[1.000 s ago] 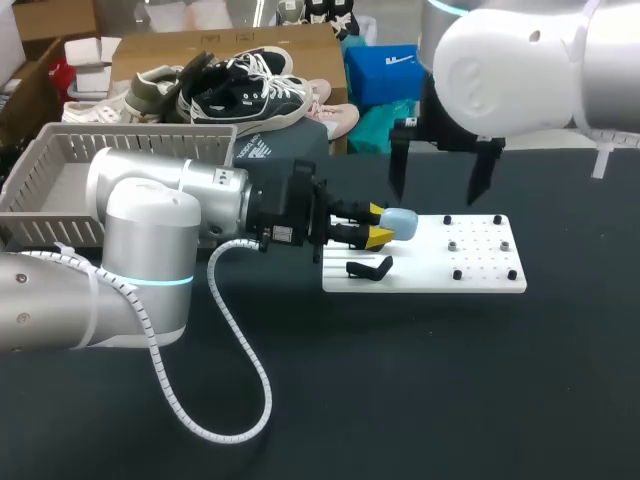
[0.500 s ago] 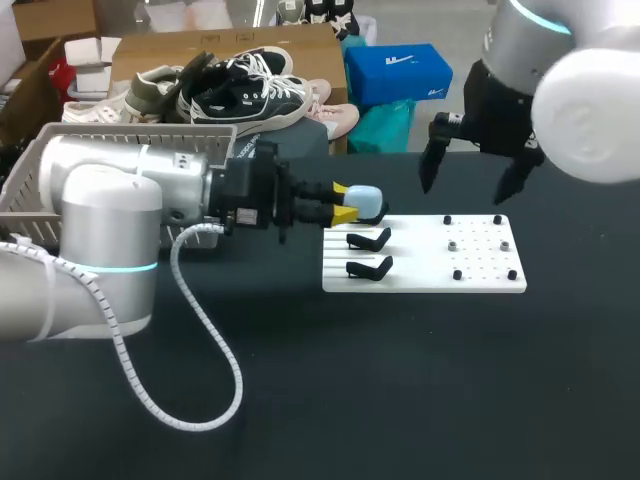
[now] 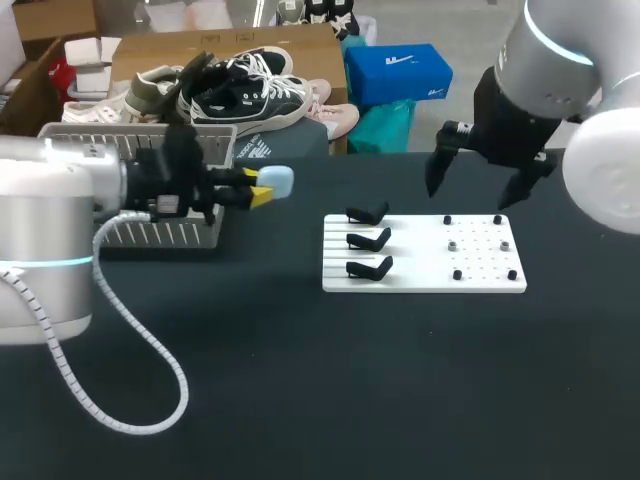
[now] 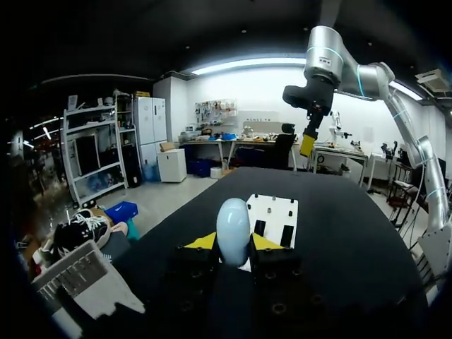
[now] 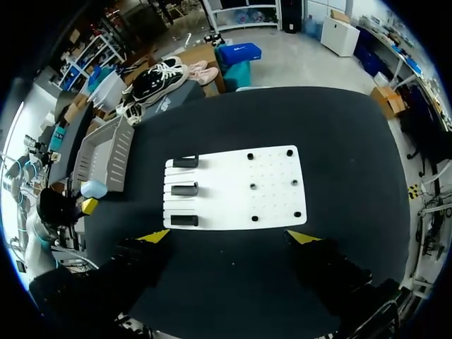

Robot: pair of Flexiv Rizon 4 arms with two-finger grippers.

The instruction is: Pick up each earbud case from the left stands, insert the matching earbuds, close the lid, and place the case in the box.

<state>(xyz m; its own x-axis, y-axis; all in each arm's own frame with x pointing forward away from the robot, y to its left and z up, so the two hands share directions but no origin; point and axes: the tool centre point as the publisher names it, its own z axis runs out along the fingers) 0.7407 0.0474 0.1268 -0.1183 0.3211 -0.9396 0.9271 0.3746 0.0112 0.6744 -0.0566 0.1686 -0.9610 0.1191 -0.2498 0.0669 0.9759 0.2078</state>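
Observation:
A light blue earbud case [image 3: 277, 181] is held in the air, closed, with my left gripper [image 3: 262, 188] shut on it just right of the grey basket [image 3: 130, 140]. In the left wrist view the case [image 4: 233, 229] stands between the yellow fingertips [image 4: 203, 241]. The white board [image 3: 480, 270] carries three black stands [image 3: 368, 240], all empty. My right gripper [image 3: 485, 172] hangs open above the board's far edge. From its wrist the board [image 5: 268, 205] lies ahead of the right gripper [image 5: 229, 237], and the case [image 5: 93, 188] shows beside the basket [image 5: 102, 152].
The grey basket sits at the table's far left. Small black pegs and two metal nuts [image 3: 453, 243] dot the right half of the board. A white spiral cable [image 3: 150, 380] loops over the dark table in front of my left arm.
My left arm has drawn back to the left with the case, from over the board's stands to beside the basket. My right arm has shifted slightly to the right.

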